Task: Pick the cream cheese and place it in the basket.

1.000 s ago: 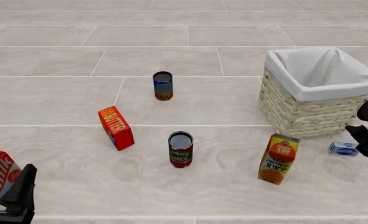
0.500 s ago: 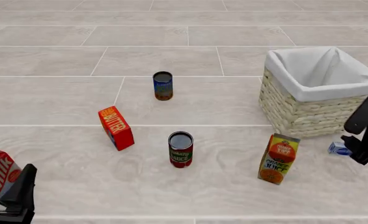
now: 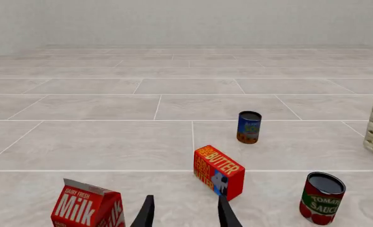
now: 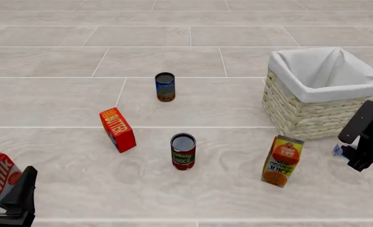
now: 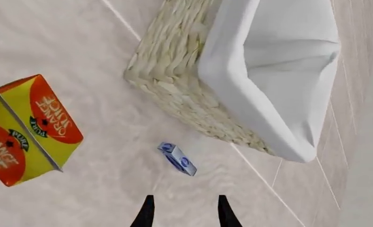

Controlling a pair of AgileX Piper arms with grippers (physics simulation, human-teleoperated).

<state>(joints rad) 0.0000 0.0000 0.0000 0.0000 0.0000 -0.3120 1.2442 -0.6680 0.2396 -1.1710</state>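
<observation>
Right gripper (image 5: 182, 215) sliding over cream cheese (image 5: 178, 159), fingers spread, empty; box looking light, stiff — pinching its short sides.

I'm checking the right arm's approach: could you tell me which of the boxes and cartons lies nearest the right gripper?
The cream cheese, the small blue-and-white box beside the basket, lies just ahead of the open right gripper. The orange juice carton stands farther off.

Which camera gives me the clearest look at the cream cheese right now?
The right wrist view: the cream cheese lies fully exposed on the floor ahead of the open right gripper, beside the basket. In the front view only a sliver shows past the right arm. The left wrist view doesn't show it.
</observation>
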